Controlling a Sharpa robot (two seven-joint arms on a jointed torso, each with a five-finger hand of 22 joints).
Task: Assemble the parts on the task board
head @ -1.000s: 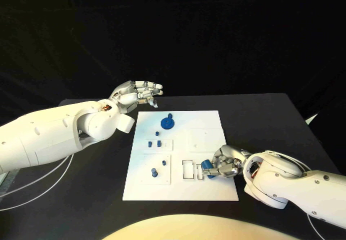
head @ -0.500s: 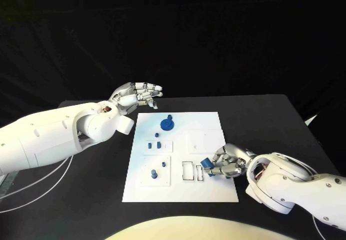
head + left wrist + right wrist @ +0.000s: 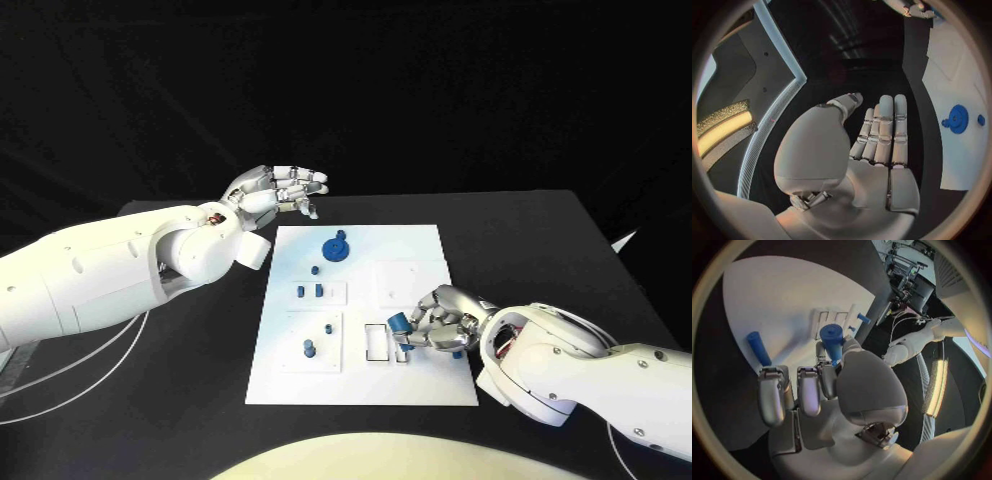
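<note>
Board (image 3: pixel 418 240) holds blue parts (image 3: pixel 335 246); right hand (image 3: pixel 437 325) pinches peg (image 3: pixel 832 336).

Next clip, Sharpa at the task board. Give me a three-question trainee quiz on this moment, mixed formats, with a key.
1. True or false: the left hand is holding a blue part.
2. Multiple choice: the right hand is (A) off the table, (B) over the near right part of the task board, pinching a blue part, (C) resting on the blue round part.
3. Fill in: the left hand hovers beyond the board's far ____ corner.

Key
1. False: its fingers are apart and hold nothing.
2. B.
3. Left.
</note>
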